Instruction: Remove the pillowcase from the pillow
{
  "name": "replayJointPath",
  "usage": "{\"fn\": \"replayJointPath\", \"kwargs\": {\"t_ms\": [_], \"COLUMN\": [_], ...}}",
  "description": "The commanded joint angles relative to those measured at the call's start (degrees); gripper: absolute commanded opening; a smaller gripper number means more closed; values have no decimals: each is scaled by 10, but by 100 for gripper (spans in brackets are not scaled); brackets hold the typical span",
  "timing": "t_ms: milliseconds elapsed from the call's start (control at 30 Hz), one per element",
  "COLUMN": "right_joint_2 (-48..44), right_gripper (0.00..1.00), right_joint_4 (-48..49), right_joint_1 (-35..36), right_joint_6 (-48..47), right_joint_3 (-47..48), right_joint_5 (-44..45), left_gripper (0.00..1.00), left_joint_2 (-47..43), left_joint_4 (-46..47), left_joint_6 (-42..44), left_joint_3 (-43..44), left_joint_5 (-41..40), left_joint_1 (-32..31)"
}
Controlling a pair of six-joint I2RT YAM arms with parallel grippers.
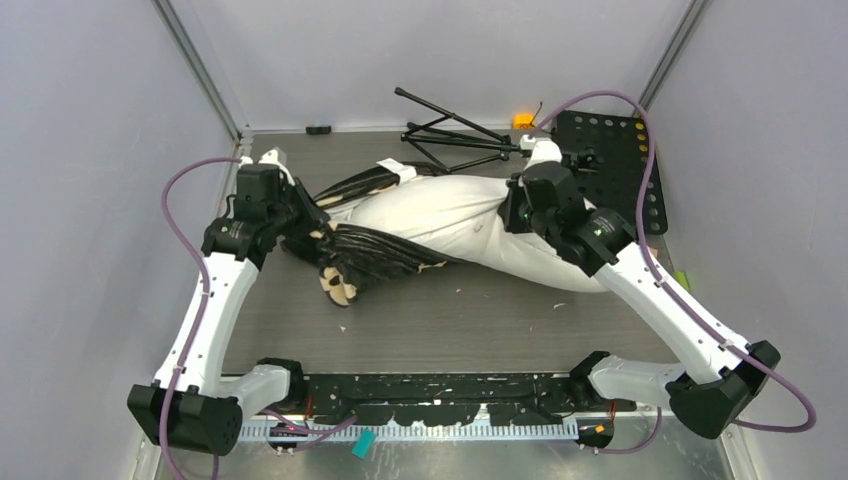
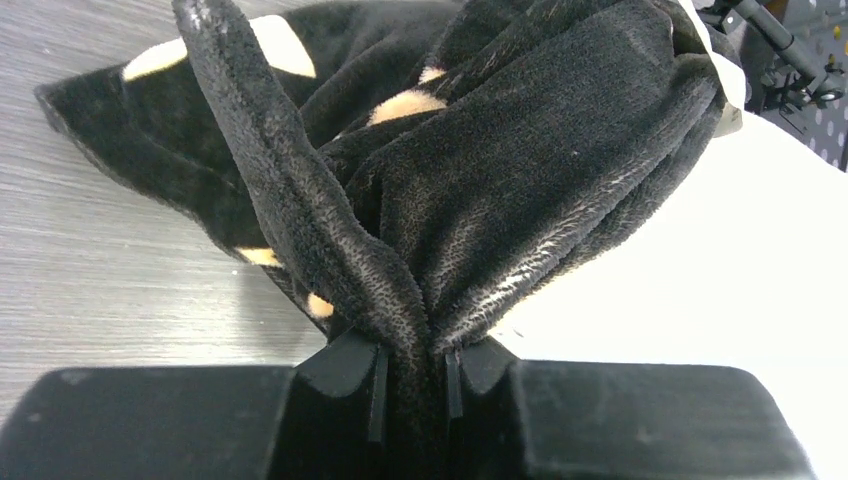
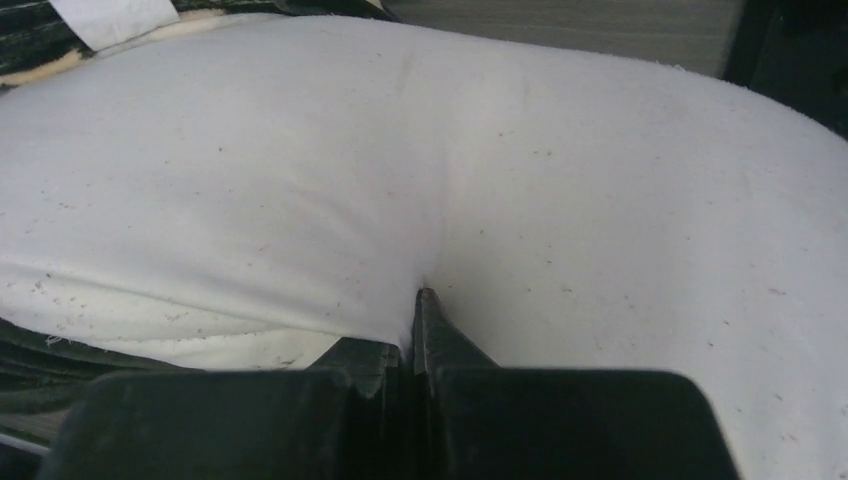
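On the table (image 1: 450, 320), pillow (image 1: 440, 215) lies left-to-right, right tool (image 3: 418, 325) pinching it, left tool (image 2: 412, 365) clamping pillowcase (image 2: 520, 150).

The pillowcase (image 1: 370, 250) is black plush with tan-orange petal shapes. The pillow (image 1: 450, 215) is plain white, flecked with tiny dark specks. The table (image 1: 450, 320) is grey wood-grain. At the far right, the plate (image 1: 612, 150) is black, dotted with round holes. The cables (image 1: 598, 93) are purple.

Robot lab test cell: plain grey panel walls (image 1: 80, 120) enclose grey surface (image 1: 450, 320); perforated black plate (image 1: 625, 175) at surface's far right corner; folded tripod (image 1: 455, 139) at far edge.
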Motion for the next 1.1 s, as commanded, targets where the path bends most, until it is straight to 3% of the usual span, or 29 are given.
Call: {"fn": "replayJointPath", "kwargs": {"t_ms": [0,233,667,933,1067], "right_joint_2": [-40,-110,-182,-250,-258], "right_gripper": [0,0,0,0,0], "right_joint_4": [-41,-11,4,19,42], "right_joint_1": [-111,-198,-212,-213,-214], "right_joint_6": [71,108,130,146,124], "right_joint_3": [-8,-64,-92,-107,-111], "right_joint_5": [113,124,201,268,207], "left_gripper": [0,0,0,0,0], "left_joint_2": [-2,-8,-40,-24,-23], "left_joint_4": [-12,-20,-30,-27,-25], "left_joint_6": [13,-1,-53,-108,-113], "left_joint_3": [-9,-12,-18,-54,-59], "left_joint_5": [-135,-165,-247,-117,-113], "left_joint_1": [35,40,63,195,204]}}
